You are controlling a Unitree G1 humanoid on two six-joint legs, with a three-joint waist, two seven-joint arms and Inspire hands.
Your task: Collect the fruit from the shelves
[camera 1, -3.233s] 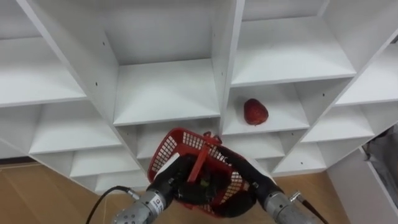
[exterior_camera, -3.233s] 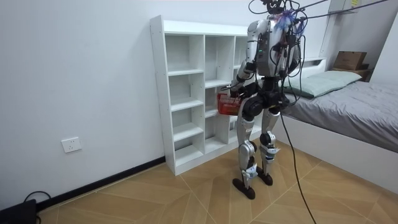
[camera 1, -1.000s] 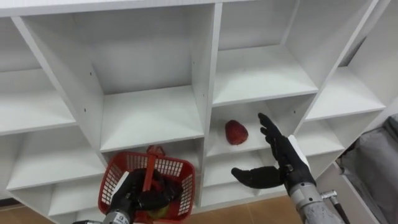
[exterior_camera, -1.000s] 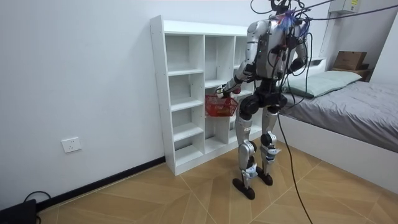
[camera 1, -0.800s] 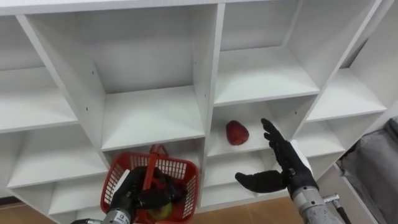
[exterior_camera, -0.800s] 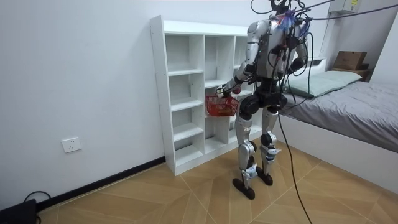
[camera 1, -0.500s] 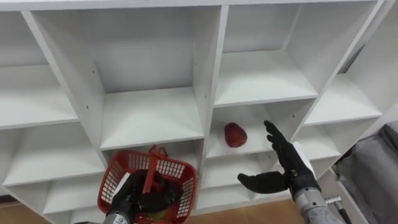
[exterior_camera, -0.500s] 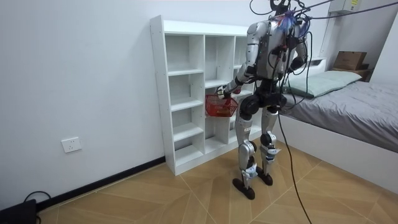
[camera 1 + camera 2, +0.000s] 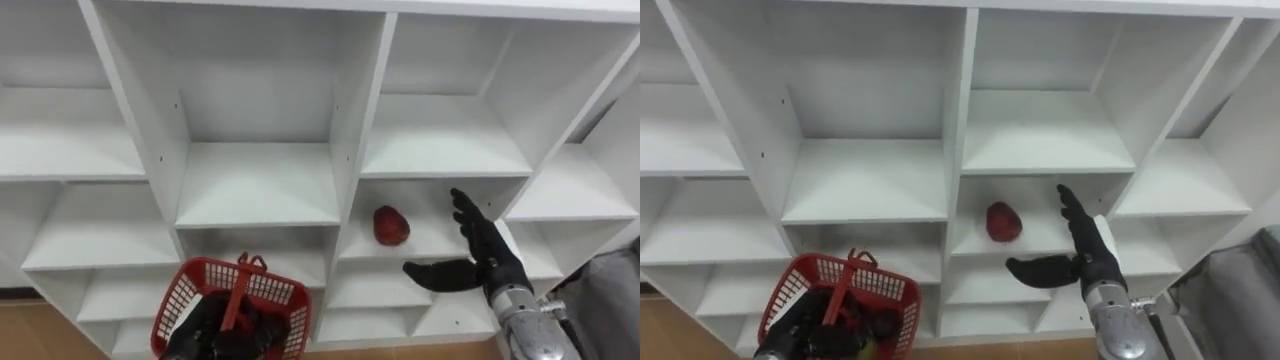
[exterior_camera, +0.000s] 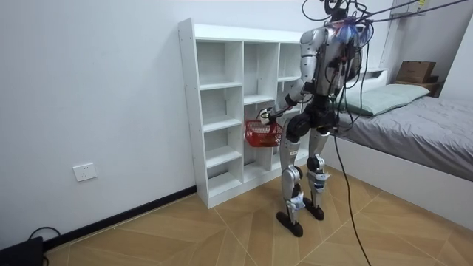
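A red fruit [image 9: 391,225] [image 9: 1003,221] lies on a middle shelf of the white closet [image 9: 256,180] [image 10: 222,111]. My right hand [image 9: 480,255] [image 9: 1080,255] is open just right of the fruit, at the front of that compartment, thumb stretched toward it, not touching. My left hand [image 9: 228,328] [image 9: 820,325] is low in the view, shut on the handle of a red mesh basket [image 9: 195,290] [image 9: 800,285] [image 10: 261,134]. Something green and dark lies inside the basket. I stand facing the closet.
The other closet compartments [image 9: 255,70] around the fruit hold nothing. A bed [image 10: 414,125] stands at the room view's right, behind me. Wooden floor [image 10: 222,229] lies beneath.
The right hand has left the basket, come up and reached closer to the fruit's compartment. The basket swung to my left in the left hand. The eye view tilted upward.
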